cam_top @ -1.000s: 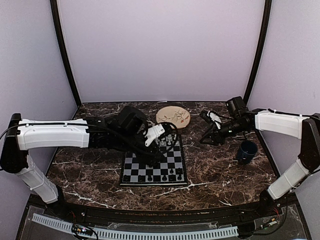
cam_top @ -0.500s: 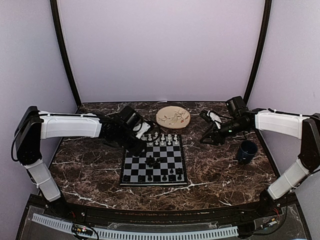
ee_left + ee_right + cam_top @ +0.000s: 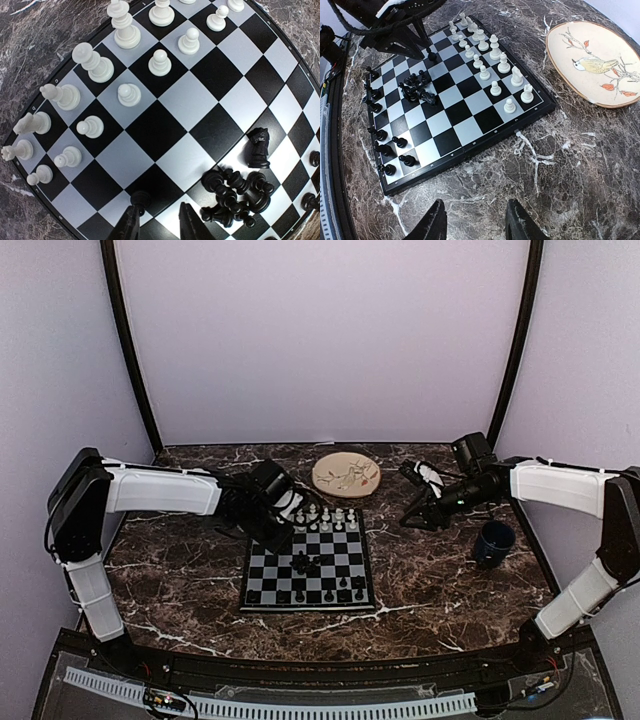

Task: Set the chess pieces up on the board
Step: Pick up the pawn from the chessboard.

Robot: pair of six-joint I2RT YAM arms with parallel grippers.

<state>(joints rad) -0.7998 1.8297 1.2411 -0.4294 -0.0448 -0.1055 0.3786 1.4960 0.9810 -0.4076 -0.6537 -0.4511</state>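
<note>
The board lies mid-table, with white chess pieces in two rows at its far edge. A pile of toppled black pieces lies at its centre and more black pieces stand along the near edge. My left gripper hovers over the board's far-left part. In the left wrist view it is open, a black pawn standing against its left finger, the black pile to the right. My right gripper is open and empty over bare table right of the board.
A round beige plate with a bird drawing lies behind the board. A dark blue mug stands at the right, near the right arm. A black knight lies beside the pile. Purple walls close in the table.
My left gripper has moved left and down to the far-left part of the board. The right arm has not moved.
</note>
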